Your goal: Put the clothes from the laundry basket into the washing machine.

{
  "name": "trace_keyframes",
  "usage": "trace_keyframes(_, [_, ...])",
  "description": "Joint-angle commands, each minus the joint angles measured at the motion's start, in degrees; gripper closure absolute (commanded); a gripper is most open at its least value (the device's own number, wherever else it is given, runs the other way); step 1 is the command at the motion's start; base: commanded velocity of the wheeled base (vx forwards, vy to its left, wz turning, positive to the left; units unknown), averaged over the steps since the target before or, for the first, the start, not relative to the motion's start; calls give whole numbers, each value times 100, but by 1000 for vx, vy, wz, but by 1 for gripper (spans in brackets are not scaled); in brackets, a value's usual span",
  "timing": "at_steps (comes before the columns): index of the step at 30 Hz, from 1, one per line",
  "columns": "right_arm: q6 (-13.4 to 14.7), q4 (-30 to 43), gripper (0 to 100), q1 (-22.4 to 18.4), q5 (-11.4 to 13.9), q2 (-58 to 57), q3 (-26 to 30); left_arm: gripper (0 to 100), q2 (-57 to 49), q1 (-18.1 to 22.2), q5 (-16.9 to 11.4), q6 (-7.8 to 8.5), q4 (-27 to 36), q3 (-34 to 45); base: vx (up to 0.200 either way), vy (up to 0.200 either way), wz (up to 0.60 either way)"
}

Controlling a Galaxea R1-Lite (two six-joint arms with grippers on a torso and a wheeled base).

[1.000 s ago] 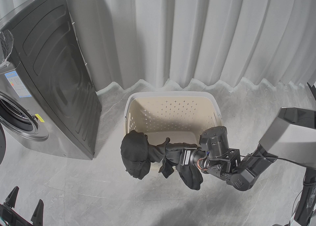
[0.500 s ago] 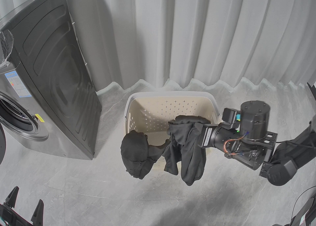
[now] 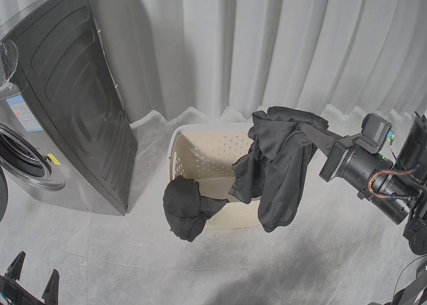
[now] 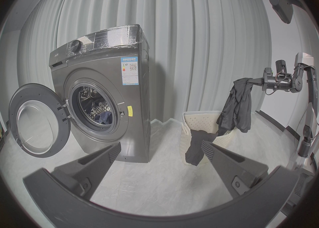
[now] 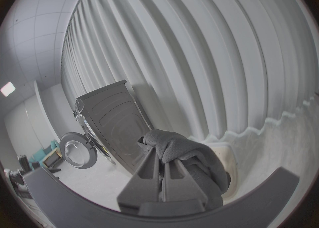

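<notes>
Your right gripper (image 3: pixel 308 128) is clamped shut on a dark garment (image 3: pixel 275 172), held above the laundry basket (image 3: pixel 174 150).
A second garment (image 3: pixel 184 210) drapes over the basket's near-left rim; the washing machine (image 3: pixel 66 97) stands left, its door (image 4: pixel 38 120) open; your left gripper (image 4: pixel 159 145) sits near-left, jaws spread, empty.

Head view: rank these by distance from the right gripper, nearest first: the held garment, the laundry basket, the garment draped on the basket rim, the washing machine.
1. Held garment, clamped in the right gripper.
2. Laundry basket, just beneath it.
3. Draped garment, at the basket's left front corner.
4. Washing machine, far left.
</notes>
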Motion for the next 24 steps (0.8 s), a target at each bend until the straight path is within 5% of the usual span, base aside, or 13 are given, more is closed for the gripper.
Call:
trace_keyframes(1, [-297, -44, 100, -33, 30, -387, 52, 0, -66, 0, -11, 12, 0, 84, 0, 0, 0])
trace_keyframes(11, [-385, 44, 100, -50, 30, -756, 61, 0, -66, -9, -11, 21, 0, 75, -120, 0, 0])
trace_keyframes(20, [-385, 26, 100, -33, 30, -747, 70, 0, -66, -9, -11, -6, 0, 75, 0, 0, 0])
trace_keyframes(24, [-385, 9, 100, -33, 38, -747, 87, 0, -66, 0, -11, -23, 0, 75, 0, 200, 0])
